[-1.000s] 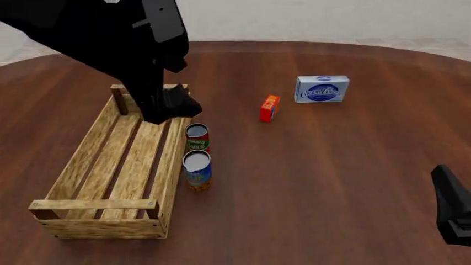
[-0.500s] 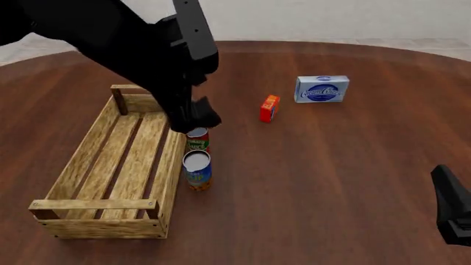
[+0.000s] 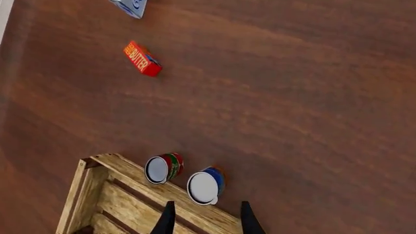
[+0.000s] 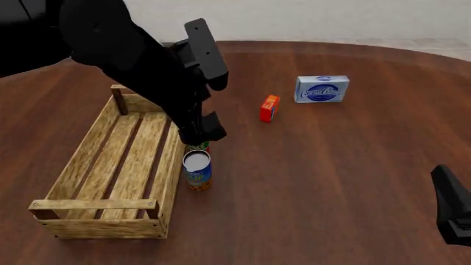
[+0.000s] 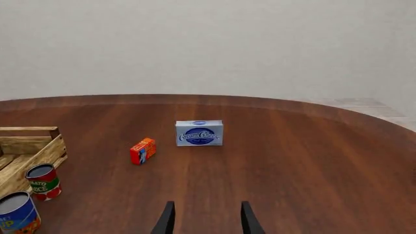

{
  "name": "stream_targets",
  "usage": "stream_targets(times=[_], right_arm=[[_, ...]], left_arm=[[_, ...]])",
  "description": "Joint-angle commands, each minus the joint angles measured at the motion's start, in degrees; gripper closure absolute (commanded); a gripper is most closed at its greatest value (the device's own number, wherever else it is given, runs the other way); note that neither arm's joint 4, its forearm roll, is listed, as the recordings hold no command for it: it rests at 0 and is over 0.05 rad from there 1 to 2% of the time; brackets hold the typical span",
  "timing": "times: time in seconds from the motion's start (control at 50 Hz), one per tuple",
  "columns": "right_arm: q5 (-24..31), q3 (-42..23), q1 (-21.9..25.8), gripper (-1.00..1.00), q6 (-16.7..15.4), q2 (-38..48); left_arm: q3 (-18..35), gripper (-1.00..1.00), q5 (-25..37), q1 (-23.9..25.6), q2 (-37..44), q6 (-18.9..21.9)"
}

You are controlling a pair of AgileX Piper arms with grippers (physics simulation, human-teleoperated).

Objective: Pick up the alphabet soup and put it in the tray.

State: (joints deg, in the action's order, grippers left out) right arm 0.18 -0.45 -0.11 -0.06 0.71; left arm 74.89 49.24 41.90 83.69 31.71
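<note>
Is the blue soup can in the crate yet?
No. The alphabet soup stands upright on the table, just outside the tray wall.

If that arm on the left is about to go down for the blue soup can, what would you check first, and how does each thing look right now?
1. Left gripper open: ok, fingers apart with nothing between them.
2. Lined up over the blue soup can: ok in the wrist view, the can sits just ahead of the fingertips.
3. Can upright beside the tray: ok.
4. Room around the can: not ok, the red and green can stands close on one side, the tray wall on another.
5. Tray free to receive it: ok, bare slats.
6. Right gripper out of the way: ok, far off.
</note>
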Motion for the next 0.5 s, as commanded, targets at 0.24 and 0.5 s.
stream_targets(times=[0.24,0.5], right_arm=[[0.02,0.02,0.1,-1.0,0.05,-0.13],[0.02,0.02,0.1,-1.0,0.03,-0.11]], left_arm=[[-1.39,-1.0,-2.26,-1.86,1.0,-0.43],[-0.48,-1.0,-3.81,-2.58,2.8,-0.49]])
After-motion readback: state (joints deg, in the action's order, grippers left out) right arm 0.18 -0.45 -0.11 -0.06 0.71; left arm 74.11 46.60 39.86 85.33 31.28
